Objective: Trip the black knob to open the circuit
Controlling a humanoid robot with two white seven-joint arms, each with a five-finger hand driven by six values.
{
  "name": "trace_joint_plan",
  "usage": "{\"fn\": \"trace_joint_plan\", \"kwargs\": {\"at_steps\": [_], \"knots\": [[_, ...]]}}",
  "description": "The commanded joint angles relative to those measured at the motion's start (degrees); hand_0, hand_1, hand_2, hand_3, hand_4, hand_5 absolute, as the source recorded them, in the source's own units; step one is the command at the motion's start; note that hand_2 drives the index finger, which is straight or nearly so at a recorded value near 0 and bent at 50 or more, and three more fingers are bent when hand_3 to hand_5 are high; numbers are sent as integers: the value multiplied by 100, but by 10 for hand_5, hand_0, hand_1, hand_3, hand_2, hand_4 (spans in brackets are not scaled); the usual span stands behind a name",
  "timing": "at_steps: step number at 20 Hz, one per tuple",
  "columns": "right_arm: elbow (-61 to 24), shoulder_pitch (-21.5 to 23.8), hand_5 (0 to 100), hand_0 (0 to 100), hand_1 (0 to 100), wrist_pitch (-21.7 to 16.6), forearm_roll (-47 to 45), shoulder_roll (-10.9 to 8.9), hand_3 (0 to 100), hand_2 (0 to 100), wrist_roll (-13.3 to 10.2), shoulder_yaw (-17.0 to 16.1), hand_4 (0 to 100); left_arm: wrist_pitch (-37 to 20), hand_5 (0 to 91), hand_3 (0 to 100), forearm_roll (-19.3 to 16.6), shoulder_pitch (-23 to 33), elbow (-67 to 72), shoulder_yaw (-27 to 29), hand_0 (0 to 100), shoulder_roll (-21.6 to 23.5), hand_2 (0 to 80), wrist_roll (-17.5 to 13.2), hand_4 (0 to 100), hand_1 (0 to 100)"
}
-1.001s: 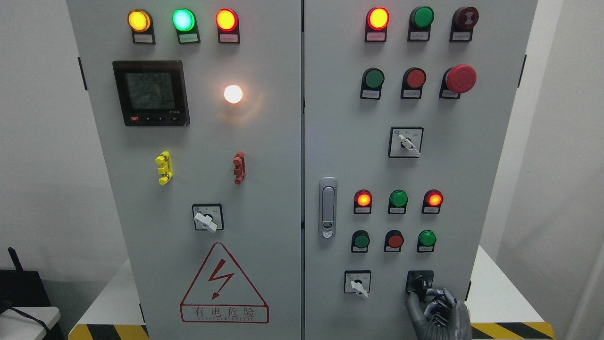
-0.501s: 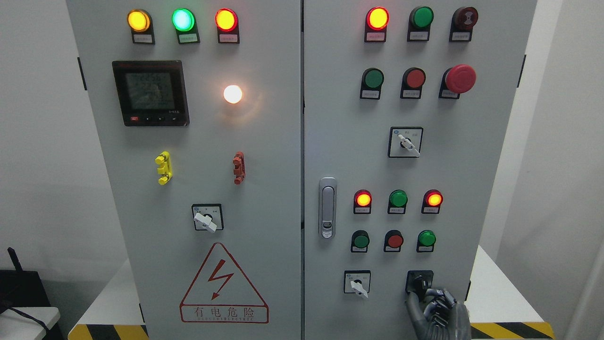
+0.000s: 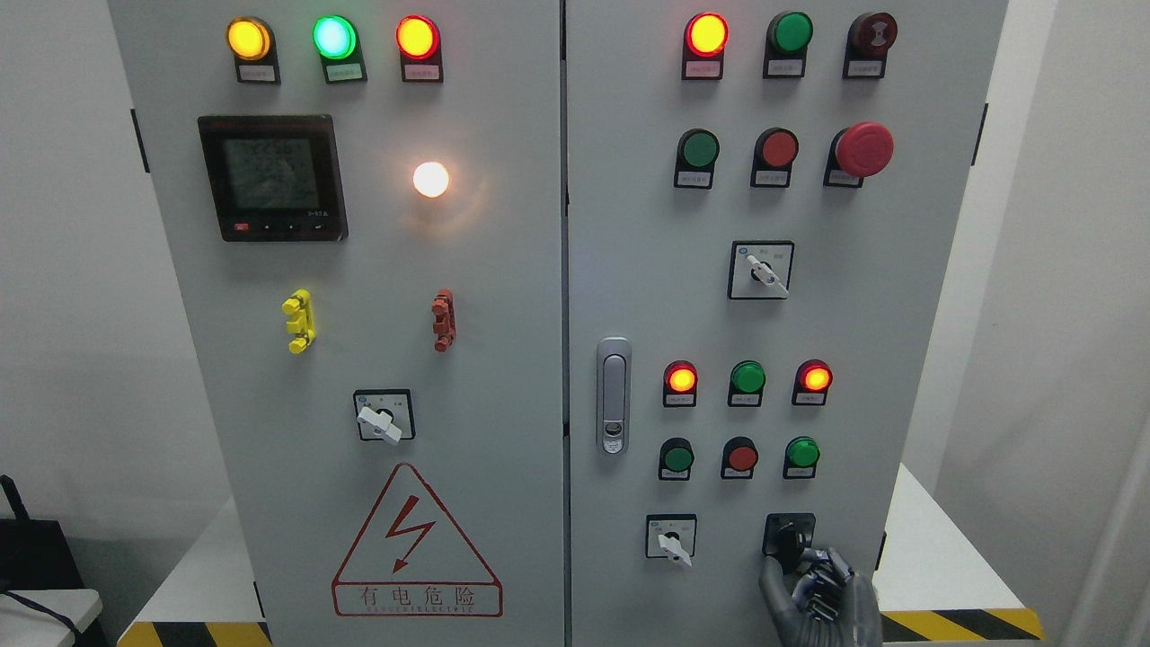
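The black knob (image 3: 789, 537) sits in a black square plate at the lower right of the grey cabinet's right door (image 3: 629, 270). My right hand (image 3: 809, 582) comes up from the bottom edge just below it. Its dark fingers (image 3: 831, 568) are curled, and the thumb (image 3: 771, 577) and fingertips close around the knob's lower end. The knob's handle points roughly downward, partly hidden by the hand. My left arm does not show.
A white selector switch (image 3: 670, 539) sits left of the black knob, with rows of round buttons and lit lamps (image 3: 681, 378) above. The door latch (image 3: 613, 395) is near the centre seam. A yellow-black striped base edge (image 3: 970, 622) runs below the cabinet.
The whole view has shifted slightly to the left. My right hand stays at the black knob in the same grip, and the knob's position looks unchanged.
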Motion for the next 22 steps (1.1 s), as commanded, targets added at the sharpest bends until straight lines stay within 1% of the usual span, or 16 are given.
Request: {"fn": "trace_joint_plan", "kwargs": {"at_steps": [1, 22], "knots": [[-9, -3, 980, 623, 849, -18, -79, 0, 943, 667, -20, 78, 948, 4, 0, 0, -193, -44, 0, 0, 120, -7, 0, 4, 0, 389], [-18, -21, 980, 627, 844, -62, -70, -9, 943, 659, -29, -10, 949, 4, 0, 0, -185, -44, 0, 0, 120, 2, 0, 4, 0, 389]]}}
